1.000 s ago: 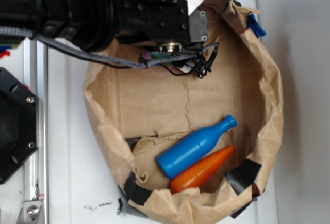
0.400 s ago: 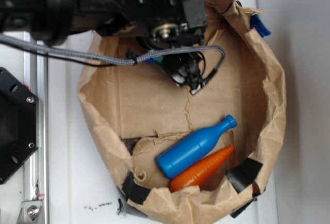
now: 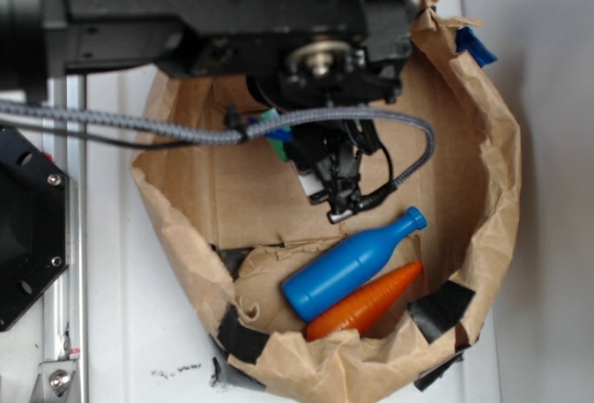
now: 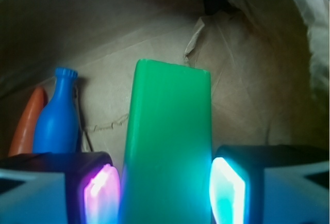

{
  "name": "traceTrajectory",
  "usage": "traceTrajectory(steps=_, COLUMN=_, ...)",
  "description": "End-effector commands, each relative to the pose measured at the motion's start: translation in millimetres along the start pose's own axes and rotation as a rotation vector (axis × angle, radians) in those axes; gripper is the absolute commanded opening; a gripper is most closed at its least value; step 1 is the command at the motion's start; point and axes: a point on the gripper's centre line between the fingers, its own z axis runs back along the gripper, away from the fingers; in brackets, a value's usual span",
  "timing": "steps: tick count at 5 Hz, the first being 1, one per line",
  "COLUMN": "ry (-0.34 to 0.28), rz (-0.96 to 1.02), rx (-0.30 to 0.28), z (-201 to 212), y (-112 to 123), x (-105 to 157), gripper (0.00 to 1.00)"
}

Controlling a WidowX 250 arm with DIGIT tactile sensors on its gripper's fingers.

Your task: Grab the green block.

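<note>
1. Jaws clamped on the green block (image 4: 167,146): in the wrist view both lit pads, pink on the left (image 4: 100,195) and cyan on the right (image 4: 227,193), sit flush against its long sides. Gripper (image 4: 165,198) is at the near edge of that view.
2. Block runs lengthwise away from the camera, its far end free and rounded at the corners. It fills the gap between the pads, no slack visible.
3. The block is lifted off the bag floor.
4. Left of the block, farther in: blue bottle (image 4: 56,113) with its cap pointing away, orange carrot toy (image 4: 28,123) just beside it on the left. Both lie on the brown paper and are apart from the block.
5. Far side: crumpled wall of the paper bag (image 4: 247,74), torn flap near top centre.
6. Exterior view: arm (image 3: 204,4) enters from the left across the top of the frame, wrist pointing down into the bag (image 3: 492,180). Only a sliver of green (image 3: 277,138) shows under the wrist, by the grey braided cable (image 3: 121,124).
7. Same view: bottle (image 3: 348,266) and carrot (image 3: 364,304) lie side by side at the bottom of the bag, the bottle close to the gripper's tip.
</note>
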Motion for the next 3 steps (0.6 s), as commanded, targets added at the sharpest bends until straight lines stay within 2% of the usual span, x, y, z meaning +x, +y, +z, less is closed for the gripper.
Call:
traceTrajectory(steps=1, ry=-0.08, rz=-0.211, rx=-0.017, z=32.8, y=-1.6, x=16.1, gripper=0.0)
traceTrajectory(steps=3, ry=-0.072, rz=-0.208, rx=-0.017, z=31.0, y=-0.3, x=18.1, gripper=0.0)
